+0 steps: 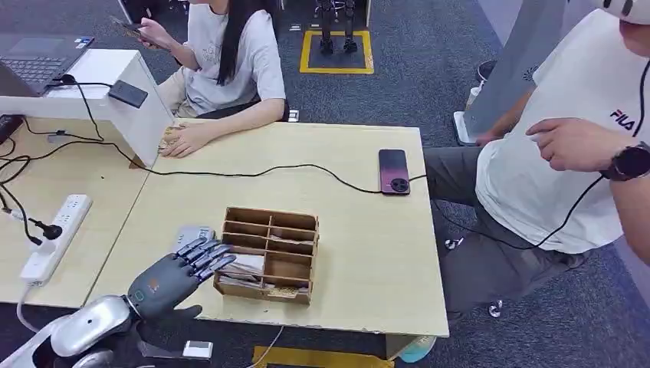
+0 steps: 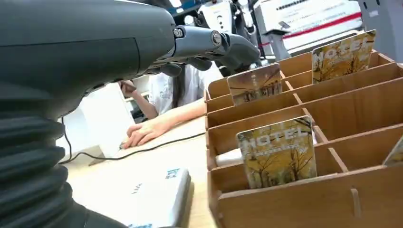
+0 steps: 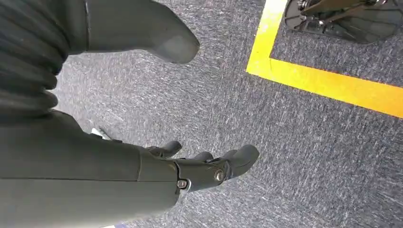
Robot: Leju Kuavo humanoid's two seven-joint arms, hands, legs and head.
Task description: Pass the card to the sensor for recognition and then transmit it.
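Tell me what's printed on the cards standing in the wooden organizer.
The cards show yellow autumn trees with the word HOTEL in pale letters; clearest in the left wrist view.

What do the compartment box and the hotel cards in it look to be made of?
The brown divided box looks like thin unfinished plywood or fibreboard: matte, with slotted joints. The yellow-tree "HOTEL" cards look like glossy printed plastic, rounded corners, though laminated card is possible.

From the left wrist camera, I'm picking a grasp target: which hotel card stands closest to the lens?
The hotel card in the nearest row of the wooden organizer. It looks biggest, with HOTEL fully readable; the others stand in rows behind.
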